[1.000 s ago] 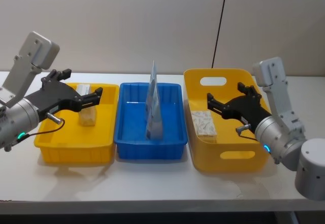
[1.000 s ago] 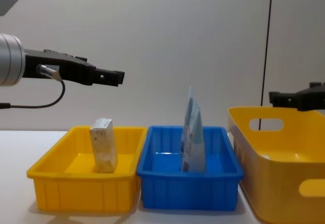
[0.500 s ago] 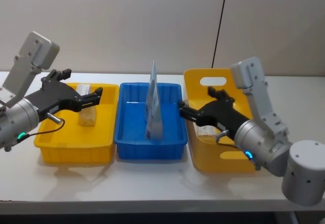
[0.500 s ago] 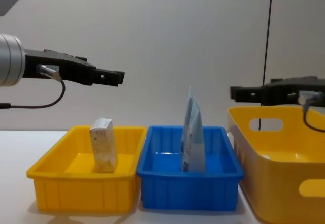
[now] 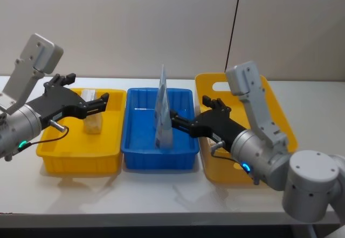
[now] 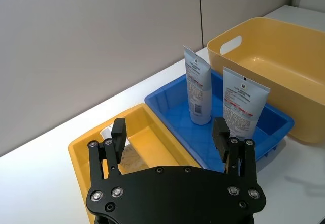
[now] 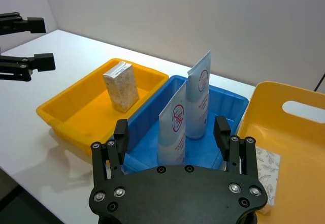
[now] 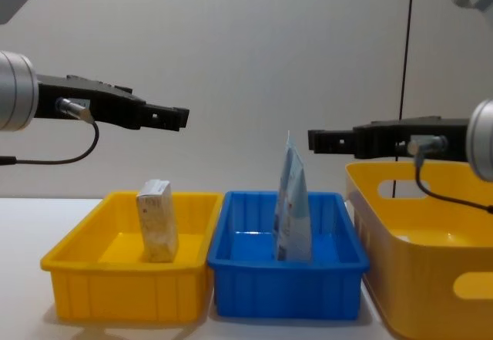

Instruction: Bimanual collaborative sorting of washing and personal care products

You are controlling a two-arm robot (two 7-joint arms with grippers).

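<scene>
Two tall pale-blue pouches (image 7: 175,130) (image 7: 198,98) stand upright in the blue bin (image 5: 137,150); from the head they line up as one pouch (image 5: 163,108). A small cream speckled box (image 5: 92,122) stands in the left yellow bin (image 5: 75,160). The white-grey marbled pack (image 7: 267,169) lies in the right yellow bin (image 5: 256,165). My left gripper (image 5: 89,90) hovers open above the left bin, over the box. My right gripper (image 5: 190,112) is open in the air at the blue bin's right rim, beside the pouches, holding nothing.
The three bins sit side by side on a white table (image 5: 161,195), with bare table in front of them and a wall close behind. In the chest view both grippers (image 8: 177,116) (image 8: 316,139) hang well above the bin rims.
My right arm has swung left, from over the right yellow bin to the blue bin's right rim. The left arm and the products have not moved.
</scene>
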